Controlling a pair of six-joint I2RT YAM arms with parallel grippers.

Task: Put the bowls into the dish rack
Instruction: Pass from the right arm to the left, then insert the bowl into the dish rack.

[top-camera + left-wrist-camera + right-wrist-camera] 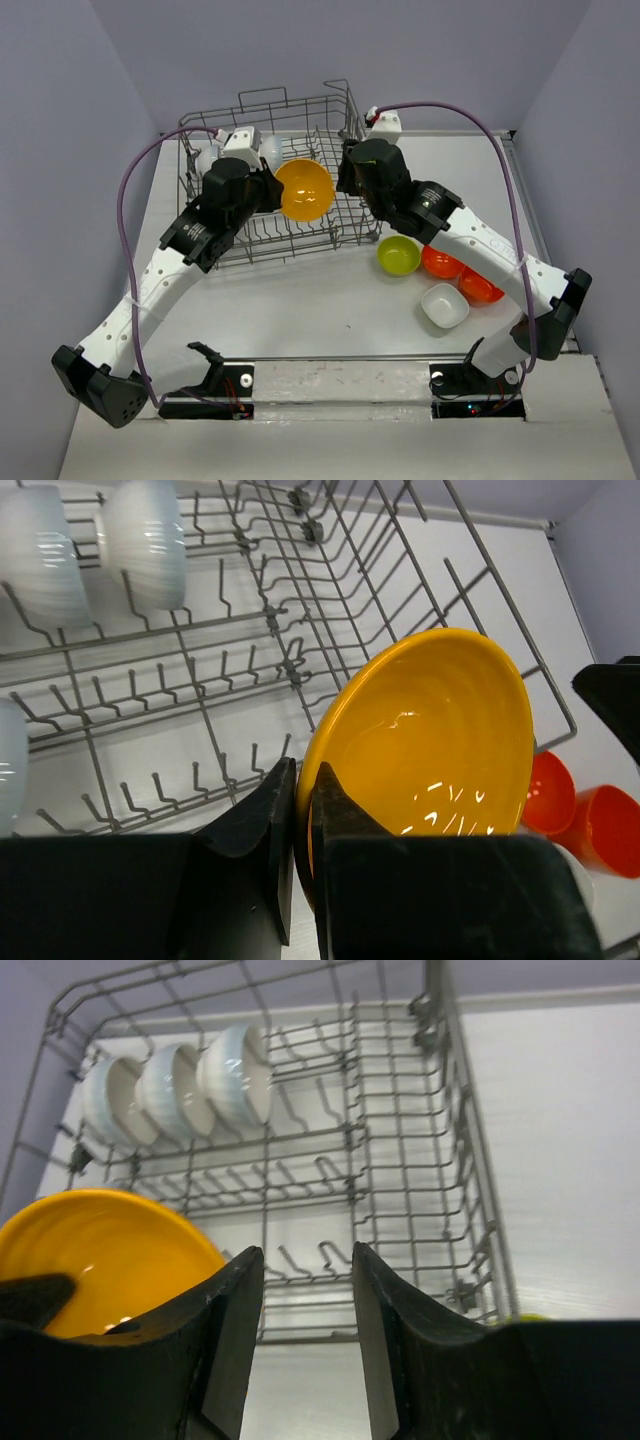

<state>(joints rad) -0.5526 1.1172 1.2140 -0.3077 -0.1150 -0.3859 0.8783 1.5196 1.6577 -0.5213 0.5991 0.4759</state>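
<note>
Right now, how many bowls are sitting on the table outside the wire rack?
4: a lime green bowl, two red-orange bowls beside it, and a white squarish bowl just in front of them. The right arm could hide another.

Rack (285, 243): grey wire, far centre of table (300, 310). Held above it: yellow bowl (304, 190), tipped up, left gripper (270, 192) at its left rim; within it, white bowls (272, 152) far left. Right gripper (348, 178) just beside yellow bowl's right. Table, right of rack: green bowl (398, 256), two red bowls (441, 262), white square bowl (444, 305).
</note>
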